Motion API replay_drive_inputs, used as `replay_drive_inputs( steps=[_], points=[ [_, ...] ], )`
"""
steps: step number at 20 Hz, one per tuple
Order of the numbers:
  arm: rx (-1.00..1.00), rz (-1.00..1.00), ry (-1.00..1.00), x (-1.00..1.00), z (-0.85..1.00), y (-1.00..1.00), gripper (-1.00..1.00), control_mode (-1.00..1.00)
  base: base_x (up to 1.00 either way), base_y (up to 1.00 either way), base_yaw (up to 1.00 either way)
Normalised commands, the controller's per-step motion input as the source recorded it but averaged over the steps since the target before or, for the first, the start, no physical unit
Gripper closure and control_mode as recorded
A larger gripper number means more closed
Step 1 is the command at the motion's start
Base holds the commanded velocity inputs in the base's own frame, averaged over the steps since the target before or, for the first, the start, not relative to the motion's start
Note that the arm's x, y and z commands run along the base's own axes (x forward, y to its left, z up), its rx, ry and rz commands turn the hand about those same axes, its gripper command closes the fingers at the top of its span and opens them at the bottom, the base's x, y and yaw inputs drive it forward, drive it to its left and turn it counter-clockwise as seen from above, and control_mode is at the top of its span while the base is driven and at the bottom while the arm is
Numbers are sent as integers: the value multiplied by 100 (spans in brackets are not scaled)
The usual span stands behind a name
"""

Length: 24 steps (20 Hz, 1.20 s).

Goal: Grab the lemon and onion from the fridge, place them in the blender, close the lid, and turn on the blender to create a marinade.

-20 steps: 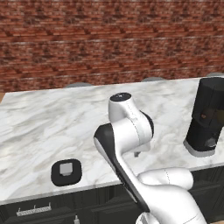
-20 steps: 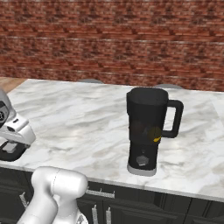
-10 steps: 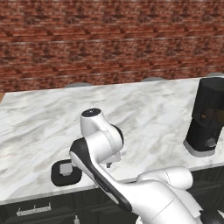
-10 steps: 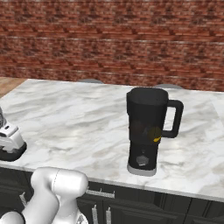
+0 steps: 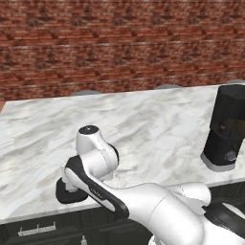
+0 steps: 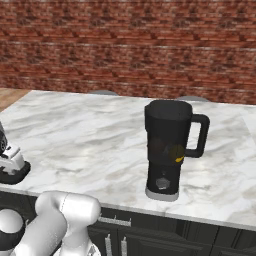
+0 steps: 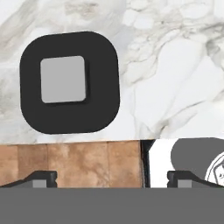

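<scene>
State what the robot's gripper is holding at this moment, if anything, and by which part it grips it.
Nothing is held. The gripper stands open above the marble counter, and the lid lies flat ahead of the fingertips, untouched.

A marble counter (image 6: 90,135) runs below a red brick wall (image 6: 125,45).

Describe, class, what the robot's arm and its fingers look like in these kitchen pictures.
The arm is glossy white with rounded, bulbous segments, a black band along one link and dark grey joint caps. The fingers are small, dark, blocky tips with lighter grey pads. No cables show.
</scene>
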Motion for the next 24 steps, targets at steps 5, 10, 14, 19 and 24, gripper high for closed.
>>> replay_drive_inputs(
  steps=[5,10,14,19,24],
  points=[
    [1,0,0,45,-41,28,-100,-100,0,0,0],
    [0,-1,0,28,-37,34,-100,-100,0,0,0],
    [0,0,0,18,-12,37,-100,-100,0,0,0],
    [0,0,0,14,-19,6,-100,-100,0,0,0],
    [0,0,0,19,-23,3,-100,-100,0,0,0]
  ],
)
